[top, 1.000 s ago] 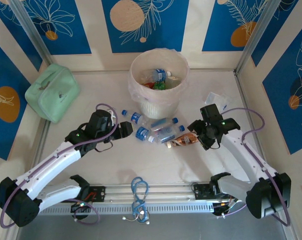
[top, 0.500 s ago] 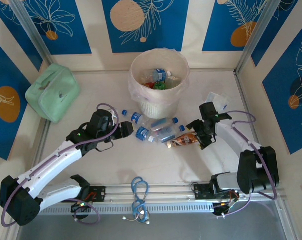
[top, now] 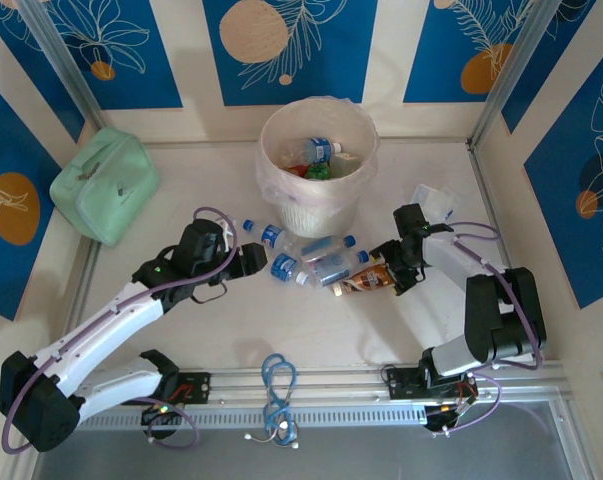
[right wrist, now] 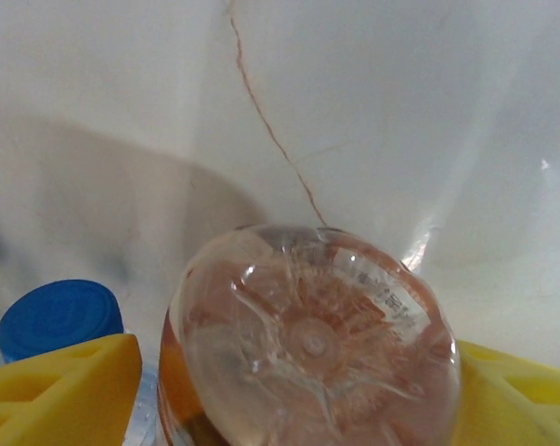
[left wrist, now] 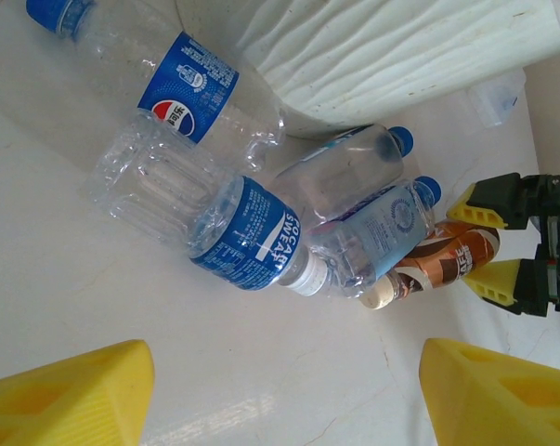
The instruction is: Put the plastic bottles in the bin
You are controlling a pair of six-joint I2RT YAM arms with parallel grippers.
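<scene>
The cream bin (top: pixel 316 200) stands at the back centre with a few bottles inside. In front of it lies a cluster of bottles (top: pixel 311 260): a Pepsi-labelled one (left wrist: pixel 182 88), a Pocari Sweat one (left wrist: pixel 252 232), two clear blue-capped ones (left wrist: pixel 354 172), and an orange-brown labelled bottle (top: pixel 366 280). My left gripper (top: pixel 258 260) sits open just left of the cluster, its yellow fingertips (left wrist: pixel 71 395) wide apart over bare table. My right gripper (top: pixel 389 267) is open, and its fingers (right wrist: pixel 57 390) straddle the orange bottle's base (right wrist: pixel 312 344).
A mint-green pouch (top: pixel 104 185) lies at the back left. A crumpled clear plastic piece (top: pixel 433 200) sits behind the right arm near the right wall. A blue cable loop (top: pixel 278 380) hangs at the near rail. A thin crack (right wrist: pixel 270 130) runs across the tabletop.
My right arm has folded in and pushed its gripper leftward onto the base of the orange bottle. The left arm and the bottles have stayed put.
</scene>
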